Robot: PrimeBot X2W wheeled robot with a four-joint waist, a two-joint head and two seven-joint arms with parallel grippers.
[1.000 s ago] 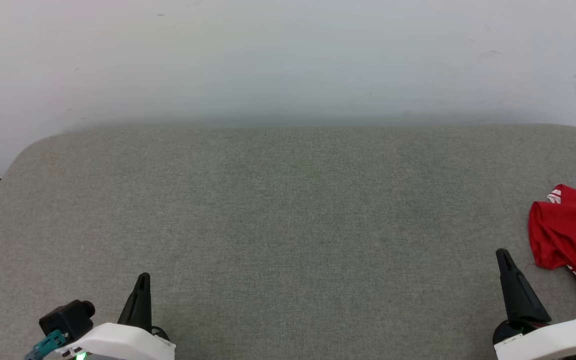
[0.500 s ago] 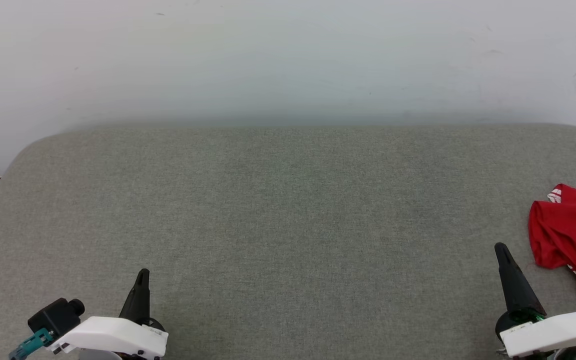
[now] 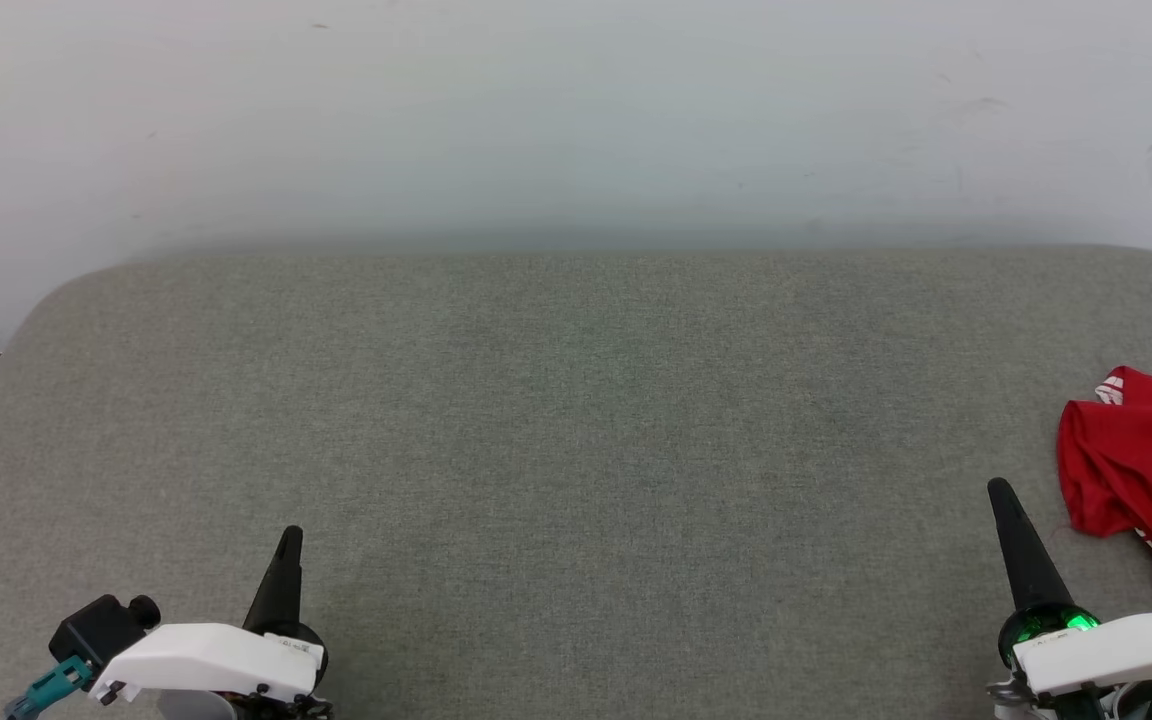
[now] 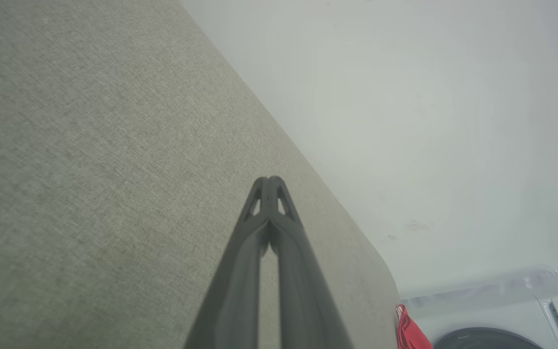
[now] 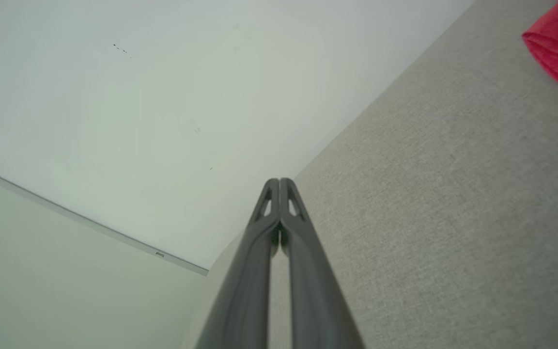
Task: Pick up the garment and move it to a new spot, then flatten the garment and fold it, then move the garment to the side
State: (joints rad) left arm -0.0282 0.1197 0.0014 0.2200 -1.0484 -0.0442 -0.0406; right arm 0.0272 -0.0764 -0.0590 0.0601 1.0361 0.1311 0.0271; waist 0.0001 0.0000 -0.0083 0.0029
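The garment (image 3: 1141,470) lay bunched at the far right of the grey table (image 3: 576,420), partly cut off by the edge of the head view, with a scrap of striped trim showing at its far corner. Our right gripper (image 3: 1002,492) sat just beside it. The cloth was to that gripper's right and slightly ahead of the fingertips, not touching them. Our left gripper (image 3: 288,535) was well apart, across the width of the table. Both pairs of fingers were pressed together, holding nothing. The visible part of the heap ran roughly front to back, though we could not tell its full extent. We judged the pickup not yet begun — the right arm was nearer, and would need to spread its fingers and swing rightward.
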